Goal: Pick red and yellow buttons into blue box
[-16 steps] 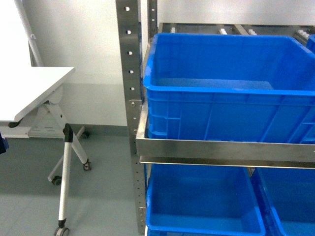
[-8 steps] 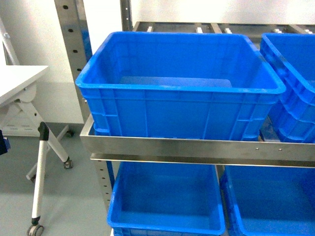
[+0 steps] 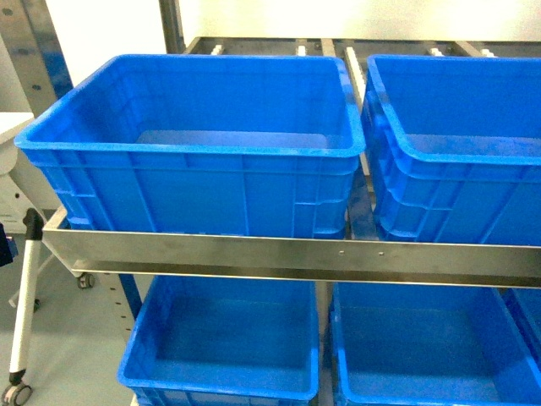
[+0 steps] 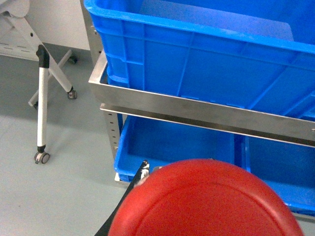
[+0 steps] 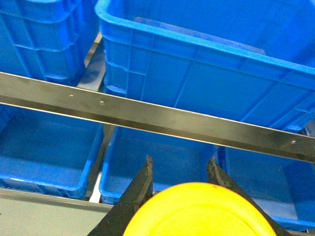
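A: Where are the buttons?

B: The red button (image 4: 206, 201) fills the left wrist view, gripped in the left hand (image 4: 147, 169); the yellow button (image 5: 199, 211) sits clamped between the right hand's (image 5: 179, 169) dark fingers.

A: And the blue box (image 3: 190, 152)?

B: On the rack's upper shelf (image 3: 287, 254), ahead; probably best to lift each hand above the rim before releasing.
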